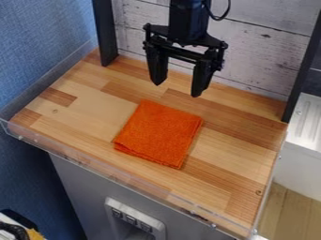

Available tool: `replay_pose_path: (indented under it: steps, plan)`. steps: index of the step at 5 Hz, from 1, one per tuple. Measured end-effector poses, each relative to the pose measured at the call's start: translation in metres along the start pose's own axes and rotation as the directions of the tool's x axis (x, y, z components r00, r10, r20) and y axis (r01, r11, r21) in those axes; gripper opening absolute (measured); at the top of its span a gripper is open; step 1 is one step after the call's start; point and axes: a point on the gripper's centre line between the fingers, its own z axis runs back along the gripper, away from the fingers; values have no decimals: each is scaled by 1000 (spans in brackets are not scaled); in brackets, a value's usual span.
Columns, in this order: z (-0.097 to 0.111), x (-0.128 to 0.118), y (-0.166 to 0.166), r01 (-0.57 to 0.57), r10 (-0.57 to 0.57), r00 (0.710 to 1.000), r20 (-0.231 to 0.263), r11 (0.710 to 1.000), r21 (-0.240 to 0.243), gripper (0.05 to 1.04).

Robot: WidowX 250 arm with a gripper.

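The black gripper (175,89) hangs at the top centre over the back part of the wooden surface, its two fingers spread apart with nothing between them. An orange cloth (160,133), folded into a rough square, lies flat near the middle of the surface. It is below the gripper in the view, and the two are apart. Layered folded edges show along the cloth's front side.
The wooden table (81,112) has a low clear rim (113,173) along its front and sides. Dark posts (104,33) stand at the back left and right, with a whitish plank wall (263,51) behind. A white ridged surface (307,122) is at the right.
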Motion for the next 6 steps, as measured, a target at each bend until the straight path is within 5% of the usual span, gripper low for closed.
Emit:
replay_pose_path:
  steps: [2,4,6]
  plan:
    - [-5,4,4,-177,177,984,32,984,3,997]
    - [-9,-6,17,-415,415,908,53,910,-9,947]
    - [-32,-15,26,-573,575,816,65,818,-40,363]
